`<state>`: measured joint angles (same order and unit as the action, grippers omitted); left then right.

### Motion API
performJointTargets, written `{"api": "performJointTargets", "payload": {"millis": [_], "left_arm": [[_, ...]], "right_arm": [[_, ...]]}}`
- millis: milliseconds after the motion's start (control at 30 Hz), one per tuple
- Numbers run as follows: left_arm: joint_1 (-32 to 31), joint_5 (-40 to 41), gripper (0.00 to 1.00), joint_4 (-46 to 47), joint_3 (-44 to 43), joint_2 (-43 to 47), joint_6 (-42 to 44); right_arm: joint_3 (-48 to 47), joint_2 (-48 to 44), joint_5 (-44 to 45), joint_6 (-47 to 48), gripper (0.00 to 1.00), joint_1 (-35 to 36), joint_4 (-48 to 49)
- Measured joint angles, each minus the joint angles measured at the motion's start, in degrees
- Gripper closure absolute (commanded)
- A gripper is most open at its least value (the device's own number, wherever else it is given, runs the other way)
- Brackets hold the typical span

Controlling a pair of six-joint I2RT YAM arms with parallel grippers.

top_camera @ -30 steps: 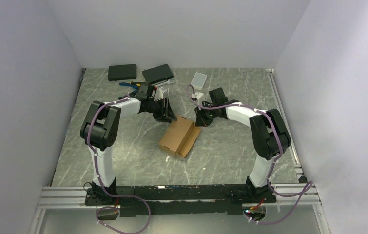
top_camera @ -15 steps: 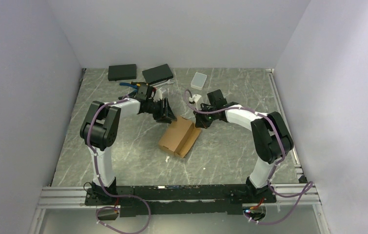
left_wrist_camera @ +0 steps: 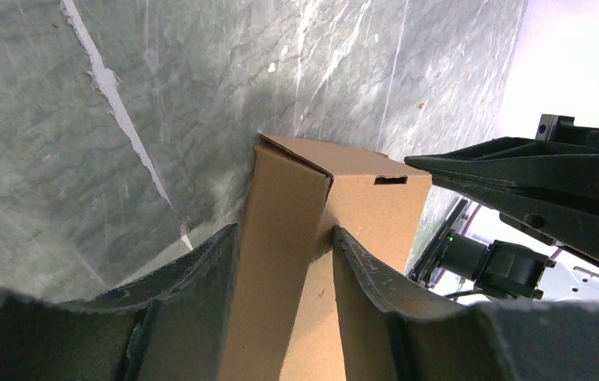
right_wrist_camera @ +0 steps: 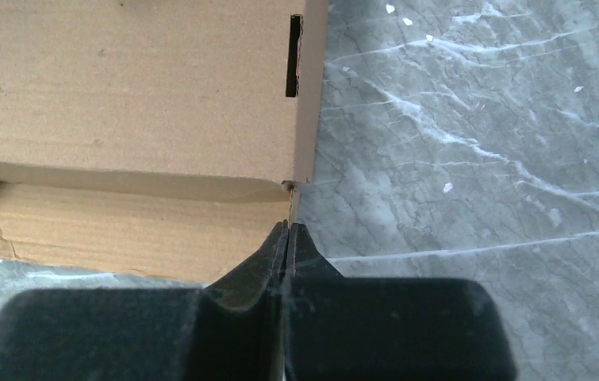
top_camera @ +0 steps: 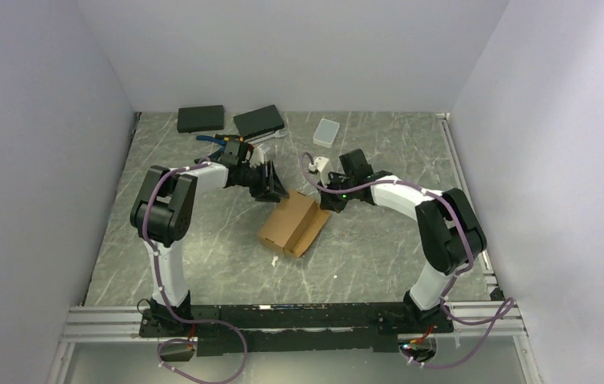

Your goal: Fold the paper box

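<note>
The paper box (top_camera: 290, 224), plain brown cardboard, lies partly folded in the middle of the table with one long wall raised. My left gripper (top_camera: 276, 190) is at its far left end. In the left wrist view its fingers (left_wrist_camera: 286, 232) are part open, astride the box's thickness at its corner. My right gripper (top_camera: 326, 202) is at the far right corner. In the right wrist view its tips (right_wrist_camera: 288, 226) are pressed together, just touching the corner of the box (right_wrist_camera: 137, 87) below a slot in the panel.
Two flat black boxes (top_camera: 201, 118) (top_camera: 258, 120) lie at the back left, and a small translucent white case (top_camera: 326, 132) at the back centre. Grey walls close in three sides. A metal rail (top_camera: 462, 184) runs along the table's right edge.
The right arm has shifted, its elbow swinging outward and its gripper turning slightly at the box corner. The box has slid slightly to the left. The left grip is unchanged.
</note>
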<state>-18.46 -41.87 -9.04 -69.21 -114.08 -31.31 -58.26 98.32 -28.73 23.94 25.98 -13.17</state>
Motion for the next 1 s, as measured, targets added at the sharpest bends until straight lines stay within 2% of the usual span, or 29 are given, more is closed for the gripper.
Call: {"api": "performJointTargets", "payload": {"millis": [667, 1000], "left_arm": [[0.2, -0.6, 0.50, 0.2, 0.2, 0.0, 0.2], [-0.1, -1.9, 0.50, -2.1, -0.6, -0.2, 2.2]], "right_arm": [[1.0, -0.9, -0.1, 2.1, 1.00, 0.2, 0.6], [1.0, -0.9, 1.6, 2.9, 1.00, 2.5, -0.4]]}}
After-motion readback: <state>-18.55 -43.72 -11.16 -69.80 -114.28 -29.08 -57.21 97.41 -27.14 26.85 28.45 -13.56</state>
